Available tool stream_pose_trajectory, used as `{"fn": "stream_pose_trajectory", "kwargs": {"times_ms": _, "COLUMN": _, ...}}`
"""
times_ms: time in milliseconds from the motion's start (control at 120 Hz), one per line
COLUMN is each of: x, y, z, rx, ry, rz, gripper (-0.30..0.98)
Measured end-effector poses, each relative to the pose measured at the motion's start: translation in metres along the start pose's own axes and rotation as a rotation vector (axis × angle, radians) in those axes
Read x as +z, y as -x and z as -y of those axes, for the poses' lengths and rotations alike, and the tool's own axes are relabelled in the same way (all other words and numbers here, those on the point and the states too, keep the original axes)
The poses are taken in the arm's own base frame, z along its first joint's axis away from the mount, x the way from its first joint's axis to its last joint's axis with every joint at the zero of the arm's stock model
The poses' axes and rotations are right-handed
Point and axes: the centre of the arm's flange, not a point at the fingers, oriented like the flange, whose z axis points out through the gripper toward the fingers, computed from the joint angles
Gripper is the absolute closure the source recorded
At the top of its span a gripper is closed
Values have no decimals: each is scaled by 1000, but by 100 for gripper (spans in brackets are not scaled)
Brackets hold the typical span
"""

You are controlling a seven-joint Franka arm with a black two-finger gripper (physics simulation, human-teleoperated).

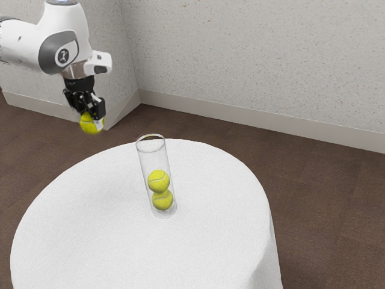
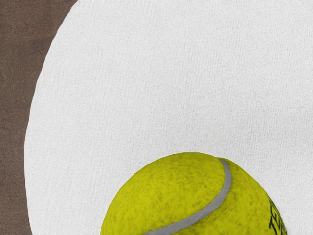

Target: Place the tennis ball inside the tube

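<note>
Toward the exterior view's left from the tube [image 1: 154, 159], pinches the ball [image 1: 89, 125] from above between both fingers of the gripper [image 1: 92, 118], likely to leave its underside free for entry over two balls [image 1: 159, 181] stacked inside.

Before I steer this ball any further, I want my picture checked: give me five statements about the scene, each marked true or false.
1. The gripper holds a ball. True.
2. The tube lies on its side. False: it stands on the table.
3. Inside the tube, an upper ball sits on a lower ball. True.
4. The held ball is directly over the tube's mouth. False: it is off toward the exterior view's left.
5. The tube has free space above the upper ball. True.
</note>
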Motion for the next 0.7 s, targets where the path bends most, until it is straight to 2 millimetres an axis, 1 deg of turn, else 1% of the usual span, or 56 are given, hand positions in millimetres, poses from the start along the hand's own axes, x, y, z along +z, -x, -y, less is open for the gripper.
{"fn": "stream_pose_trajectory", "kwargs": {"times_ms": 100, "x": -21, "y": -7, "z": -14, "rx": 15, "ry": -55, "rz": -12, "gripper": 80}}
{"fn": "stream_pose_trajectory", "kwargs": {"times_ms": 225, "x": -37, "y": -16, "z": -38, "rx": 42, "ry": -100, "rz": -30, "gripper": 81}}
{"fn": "stream_pose_trajectory", "kwargs": {"times_ms": 308, "x": -41, "y": -22, "z": -60, "rx": 69, "ry": -115, "rz": -41, "gripper": 80}}
{"fn": "stream_pose_trajectory", "kwargs": {"times_ms": 392, "x": -43, "y": -31, "z": -87, "rx": 108, "ry": -128, "rz": -55, "gripper": 80}}
{"fn": "stream_pose_trajectory", "kwargs": {"times_ms": 400, "x": -43, "y": -31, "z": -90, "rx": 113, "ry": -129, "rz": -56, "gripper": 82}}
{"fn": "stream_pose_trajectory", "kwargs": {"times_ms": 483, "x": -49, "y": -35, "z": -123, "rx": 159, "ry": -129, "rz": -75, "gripper": 66}}
{"fn": "stream_pose_trajectory", "kwargs": {"times_ms": 567, "x": -53, "y": -35, "z": -150, "rx": 191, "ry": -115, "rz": -87, "gripper": 58}}
{"fn": "stream_pose_trajectory", "kwargs": {"times_ms": 633, "x": -52, "y": -36, "z": -161, "rx": 200, "ry": -104, "rz": -86, "gripper": 58}}
{"fn": "stream_pose_trajectory", "kwargs": {"times_ms": 700, "x": -49, "y": -36, "z": -160, "rx": 188, "ry": -96, "rz": -81, "gripper": 60}}
